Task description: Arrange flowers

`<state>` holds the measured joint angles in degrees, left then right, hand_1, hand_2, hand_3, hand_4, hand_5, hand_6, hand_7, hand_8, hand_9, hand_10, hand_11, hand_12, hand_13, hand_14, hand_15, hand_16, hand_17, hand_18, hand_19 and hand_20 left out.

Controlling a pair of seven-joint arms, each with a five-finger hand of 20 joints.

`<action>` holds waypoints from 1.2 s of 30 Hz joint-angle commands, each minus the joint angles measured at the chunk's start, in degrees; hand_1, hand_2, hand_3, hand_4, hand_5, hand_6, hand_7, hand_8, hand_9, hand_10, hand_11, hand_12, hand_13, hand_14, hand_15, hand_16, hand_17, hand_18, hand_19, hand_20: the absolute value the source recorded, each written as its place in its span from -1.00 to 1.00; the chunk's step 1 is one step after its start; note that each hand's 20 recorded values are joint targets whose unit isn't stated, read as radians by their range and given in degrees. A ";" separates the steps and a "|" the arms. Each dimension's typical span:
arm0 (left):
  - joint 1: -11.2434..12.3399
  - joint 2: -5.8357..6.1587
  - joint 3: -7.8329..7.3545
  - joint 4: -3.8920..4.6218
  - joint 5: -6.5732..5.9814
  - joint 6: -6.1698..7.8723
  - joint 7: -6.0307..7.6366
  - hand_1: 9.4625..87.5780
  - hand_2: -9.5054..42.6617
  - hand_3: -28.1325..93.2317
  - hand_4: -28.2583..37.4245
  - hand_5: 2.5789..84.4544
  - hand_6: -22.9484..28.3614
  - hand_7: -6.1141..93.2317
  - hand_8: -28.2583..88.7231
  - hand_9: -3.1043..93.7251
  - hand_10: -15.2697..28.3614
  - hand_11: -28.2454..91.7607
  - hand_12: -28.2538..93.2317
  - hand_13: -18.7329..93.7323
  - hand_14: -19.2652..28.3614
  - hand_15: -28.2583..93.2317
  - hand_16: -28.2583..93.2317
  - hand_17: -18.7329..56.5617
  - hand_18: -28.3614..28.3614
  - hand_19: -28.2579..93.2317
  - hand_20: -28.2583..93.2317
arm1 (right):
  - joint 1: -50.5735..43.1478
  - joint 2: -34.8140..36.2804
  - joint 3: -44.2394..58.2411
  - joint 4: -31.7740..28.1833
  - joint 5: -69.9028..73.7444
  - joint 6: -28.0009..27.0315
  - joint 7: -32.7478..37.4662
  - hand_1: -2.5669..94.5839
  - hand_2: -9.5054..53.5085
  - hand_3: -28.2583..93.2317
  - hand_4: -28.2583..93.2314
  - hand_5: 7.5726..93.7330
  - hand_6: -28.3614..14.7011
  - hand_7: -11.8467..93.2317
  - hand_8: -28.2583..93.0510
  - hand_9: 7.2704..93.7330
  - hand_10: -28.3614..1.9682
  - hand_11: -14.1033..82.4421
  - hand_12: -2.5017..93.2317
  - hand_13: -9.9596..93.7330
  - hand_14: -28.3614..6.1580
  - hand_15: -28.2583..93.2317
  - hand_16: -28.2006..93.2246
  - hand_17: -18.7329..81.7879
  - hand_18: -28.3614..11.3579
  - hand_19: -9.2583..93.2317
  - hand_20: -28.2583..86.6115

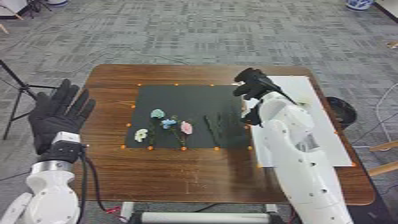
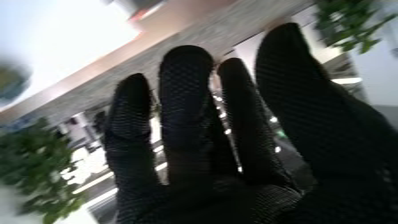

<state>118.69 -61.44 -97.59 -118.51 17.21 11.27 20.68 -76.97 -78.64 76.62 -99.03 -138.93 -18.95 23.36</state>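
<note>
Counter (image 1: 204,177) has four flowers (image 1: 187,128) on its mat (image 1: 191,97), arranging seemingly partway; left hand (image 1: 59,116) wide and right hand (image 1: 257,85) part open

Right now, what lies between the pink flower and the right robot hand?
Thin dark stems on the black mat, between the pink flower and the right robot hand; the head view shows this.

The site is presenting as a robotics lab in an office-type room. Grey patterned carpet (image 1: 222,35) is covering the floor. Two white robot arms (image 1: 306,167) are coming in at a brown wooden desk (image 1: 178,175), where orange markers (image 1: 184,148) are edging a dark mat (image 1: 204,100). A black tripod (image 1: 19,89) is standing beside the desk; leafy green plants (image 2: 31,167) are appearing in the right wrist view.
</note>
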 commanded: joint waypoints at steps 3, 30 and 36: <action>1.09 0.04 0.66 -0.45 0.89 -0.78 0.57 -0.60 -0.04 0.57 -1.00 -0.16 0.16 -0.59 -0.71 -0.31 0.27 -0.24 -0.43 -0.21 0.41 -0.16 -0.60 -0.67 0.51 0.05 -0.40 | -0.34 11.30 5.88 1.80 -8.41 -2.99 3.84 0.02 -1.00 0.74 -1.00 -0.11 0.08 -0.58 -0.70 -0.15 -0.05 -0.58 -0.69 0.42 0.16 0.61 0.00 0.06 -0.60 0.75 0.12; 2.49 -1.12 -0.04 -0.81 1.49 -1.16 -0.23 -0.59 -0.02 0.58 -1.00 -0.13 0.16 -0.59 -0.71 -0.28 0.28 -0.24 -0.43 -0.21 0.42 -0.15 -0.60 -0.67 0.50 0.04 -0.39 | -5.01 11.58 5.37 10.43 -13.18 2.96 8.58 0.25 -1.00 0.64 -1.00 0.17 0.22 -0.48 -0.73 0.21 0.09 -0.40 -0.65 0.49 0.37 0.53 0.08 0.11 -0.60 0.75 0.09; 1.99 -1.15 0.45 -0.53 1.25 -1.04 -0.47 -0.60 -0.02 0.58 -1.00 -0.13 0.17 -0.60 -0.71 -0.28 0.29 -0.24 -0.42 -0.21 0.42 -0.15 -0.60 -0.67 0.50 0.04 -0.39 | -4.89 11.29 5.04 12.02 -13.99 4.61 8.97 0.17 -1.00 0.65 -1.00 0.31 0.26 -0.43 -0.74 0.43 0.15 -0.36 -0.51 0.55 0.28 0.54 0.03 0.13 -0.61 0.77 0.10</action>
<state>120.81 -62.02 -97.81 -119.11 18.32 10.77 20.74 -80.84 -67.00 82.11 -89.32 -150.77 -14.55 31.52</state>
